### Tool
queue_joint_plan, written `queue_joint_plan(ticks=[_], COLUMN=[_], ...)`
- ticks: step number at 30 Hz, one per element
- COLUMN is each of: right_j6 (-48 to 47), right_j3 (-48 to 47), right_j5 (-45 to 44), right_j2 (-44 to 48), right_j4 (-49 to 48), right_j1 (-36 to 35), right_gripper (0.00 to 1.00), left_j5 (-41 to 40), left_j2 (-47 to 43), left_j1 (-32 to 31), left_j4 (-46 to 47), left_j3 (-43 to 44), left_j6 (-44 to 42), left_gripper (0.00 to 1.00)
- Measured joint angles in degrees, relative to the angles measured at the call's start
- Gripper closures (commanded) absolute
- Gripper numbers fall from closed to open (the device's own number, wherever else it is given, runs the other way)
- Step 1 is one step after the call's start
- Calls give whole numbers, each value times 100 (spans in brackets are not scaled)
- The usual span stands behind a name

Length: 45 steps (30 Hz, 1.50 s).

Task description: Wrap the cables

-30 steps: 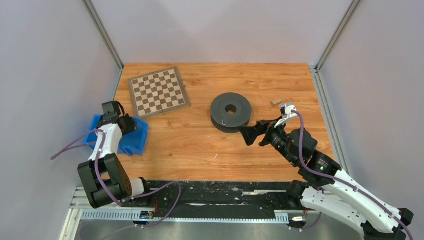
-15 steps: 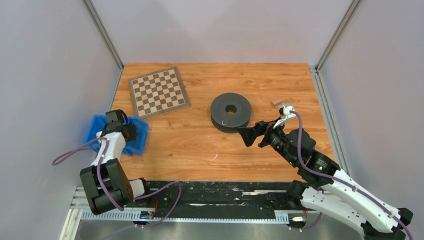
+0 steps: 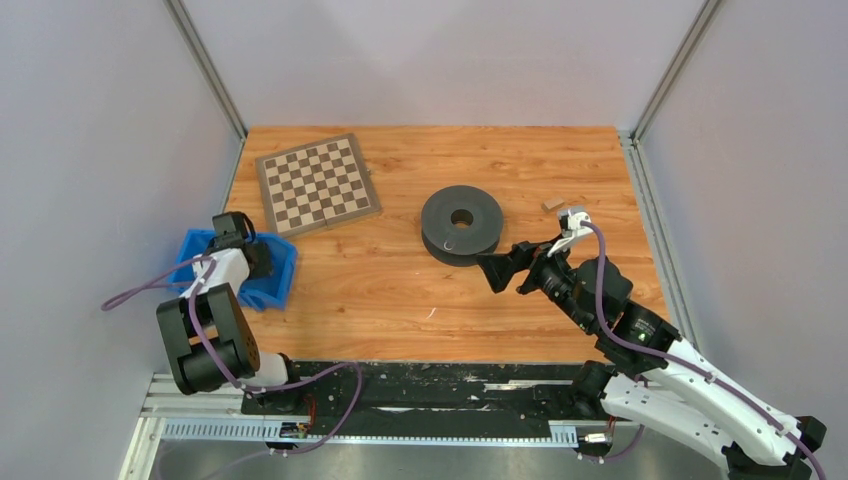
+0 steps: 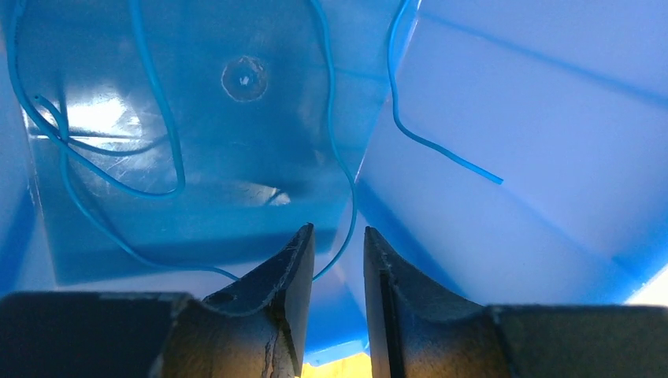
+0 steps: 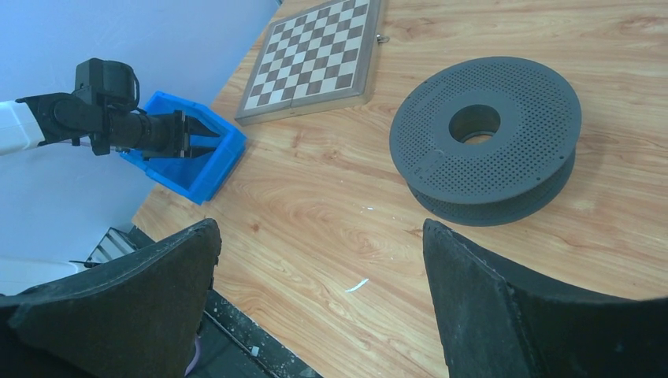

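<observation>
Showing cables coiled in bin only at left wrist, left gripper jaws narrowly parted, right gripper jaws wide open

Left arm pulled back and folded up tighter, its big elbow moved forward towards the bin, left gripper dipped lower, now pointing mostly down into the blue bin

Glossy plastic bin, smooth cables, matt spool
</observation>
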State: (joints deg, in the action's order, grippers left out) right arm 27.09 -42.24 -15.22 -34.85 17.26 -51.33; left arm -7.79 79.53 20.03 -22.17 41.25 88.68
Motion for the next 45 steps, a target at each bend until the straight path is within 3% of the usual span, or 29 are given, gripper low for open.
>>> queue_joint_plan(ticks=[11, 15, 16, 18, 24, 38, 45], right_j6=[-57, -103, -116, -153, -216, -219, -221], right_j3=[0, 0, 0, 0, 0, 0, 0], right_j5=[-74, -83, -90, -120, -164, -166, -162], right_j2=[-197, -199, -188, -168, -166, -197, -170], right_j4=[-2, -2, -2, -4, -4, -4, -4], right_j1=[0, 0, 0, 0, 0, 0, 0], right_gripper=[2, 2, 2, 2, 2, 2, 2], left_j5=[442, 566, 575, 575, 514, -195, -337], left_j2=[542, 654, 662, 673, 557, -815, -1213], left_j1=[-7, -7, -7, -7, -7, -55, -144], left_j4=[96, 223, 245, 282, 264, -365, -789], left_j3=[55, 94, 94, 92, 94, 542, 903], left_j6=[-63, -44, -44, -52, -76, -341, -938], left_gripper=[64, 80, 91, 100, 100, 100, 100])
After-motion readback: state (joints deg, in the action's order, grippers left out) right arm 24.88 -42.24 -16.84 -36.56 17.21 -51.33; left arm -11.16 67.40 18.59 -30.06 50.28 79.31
